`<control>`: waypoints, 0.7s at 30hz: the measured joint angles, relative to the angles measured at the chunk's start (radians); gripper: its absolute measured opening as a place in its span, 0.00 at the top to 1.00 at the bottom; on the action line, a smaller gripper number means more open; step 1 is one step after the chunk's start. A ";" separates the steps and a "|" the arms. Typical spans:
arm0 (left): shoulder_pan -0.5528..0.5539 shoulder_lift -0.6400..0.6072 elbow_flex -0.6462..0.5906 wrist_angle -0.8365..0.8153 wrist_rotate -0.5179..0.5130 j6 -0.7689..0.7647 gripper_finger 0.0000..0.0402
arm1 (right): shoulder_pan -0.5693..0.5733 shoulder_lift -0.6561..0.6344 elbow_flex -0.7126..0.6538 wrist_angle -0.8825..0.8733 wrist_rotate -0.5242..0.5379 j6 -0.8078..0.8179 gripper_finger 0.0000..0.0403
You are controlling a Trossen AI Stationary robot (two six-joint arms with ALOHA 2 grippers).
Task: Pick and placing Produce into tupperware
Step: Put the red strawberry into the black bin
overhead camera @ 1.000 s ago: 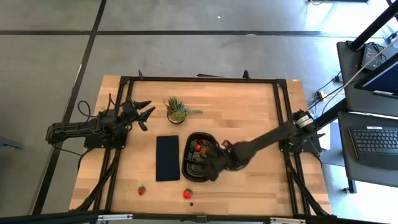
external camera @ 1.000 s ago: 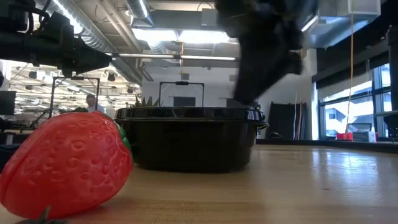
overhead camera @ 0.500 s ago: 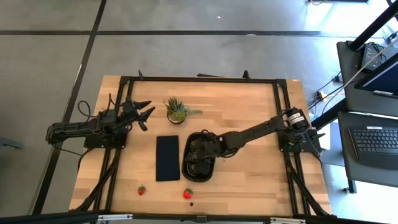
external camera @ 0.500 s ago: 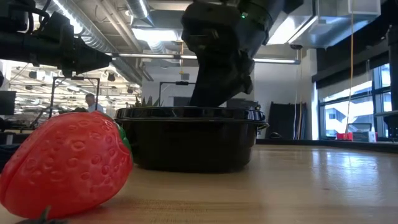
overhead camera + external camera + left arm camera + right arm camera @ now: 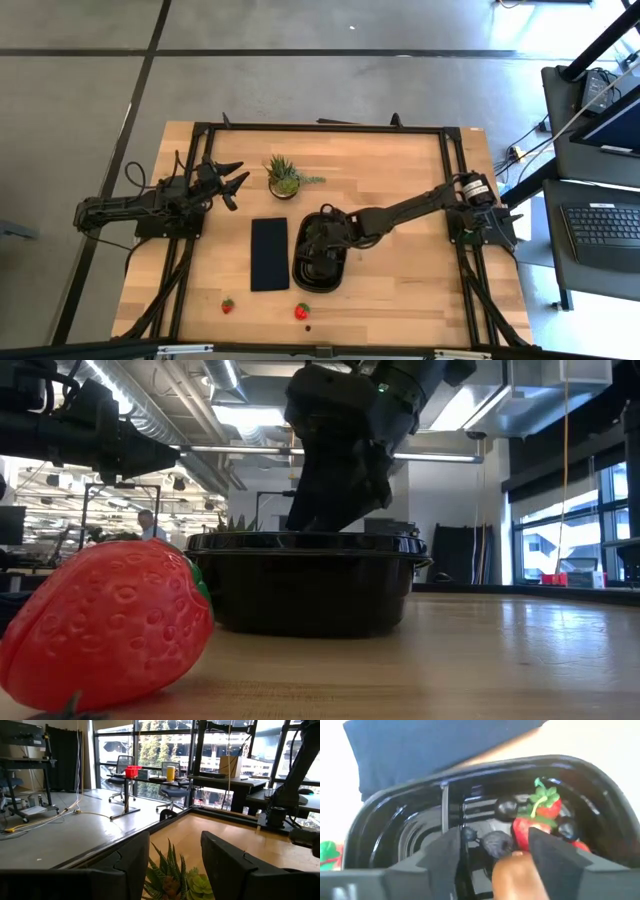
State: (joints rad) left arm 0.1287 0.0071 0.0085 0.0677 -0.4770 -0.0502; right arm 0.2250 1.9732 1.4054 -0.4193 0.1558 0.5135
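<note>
The black tupperware (image 5: 318, 280) sits mid-table, seen side-on in the low view (image 5: 305, 585). My right gripper (image 5: 317, 240) is over its far half, open, with its fingers down inside the rim (image 5: 495, 855). Below it lie a red strawberry (image 5: 536, 822) and dark berries (image 5: 507, 807) on the ridged floor. A brown kiwi (image 5: 516, 870) shows between the fingers. Two strawberries (image 5: 228, 305) (image 5: 302, 311) and a tiny dark berry (image 5: 307, 327) rest on the wood near the near edge. One strawberry looms large at the left of the low view (image 5: 105, 625). My left gripper (image 5: 235, 183) waits open at the far left (image 5: 175, 860). My right gripper points down into the tupperware from above. The brown kiwi (image 5: 520, 865) lies close against one finger (image 5: 547, 855), with a clear gap to the other finger (image 5: 445, 852). I cannot tell whether that finger touches the kiwi.
A spiky potted plant (image 5: 285, 177) stands on the far side of the tupperware, right in front of my left gripper (image 5: 170, 880). A flat dark panel (image 5: 269, 253) lies beside the tupperware's left edge. Bare wood stretches to the right of the tupperware. A black frame rims the table.
My right gripper has moved from the tupperware's near right side toward the table's far left, ending over the container's far half. Most of that travel fell in the first half second, and since then it has only edged left. The tupperware and the loose fruit have not moved.
</note>
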 joint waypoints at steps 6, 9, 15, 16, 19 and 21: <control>0.000 0.000 0.000 0.000 0.000 0.000 0.57 | -0.020 -0.029 0.050 -0.048 0.101 -0.057 0.28; 0.000 0.000 0.000 0.000 0.000 0.000 0.57 | -0.028 -0.077 0.056 -0.121 0.164 -0.128 0.26; 0.000 0.000 0.000 0.000 0.002 -0.026 0.57 | -0.059 -0.160 0.002 -0.174 0.166 -0.270 0.26; 0.000 0.000 0.000 0.000 0.007 -0.026 0.57 | -0.069 -0.175 -0.020 -0.165 0.166 -0.301 0.26; 0.000 0.000 0.000 0.001 0.054 -0.026 0.57 | -0.117 -0.220 -0.130 -0.114 0.165 -0.392 0.26; 0.000 0.000 0.000 0.001 0.107 -0.027 0.57 | -0.155 -0.266 -0.229 -0.047 0.166 -0.420 0.26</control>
State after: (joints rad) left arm 0.1284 0.0071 0.0083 0.0685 -0.3698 -0.0772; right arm 0.0705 1.7074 1.1760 -0.4666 0.3214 0.0937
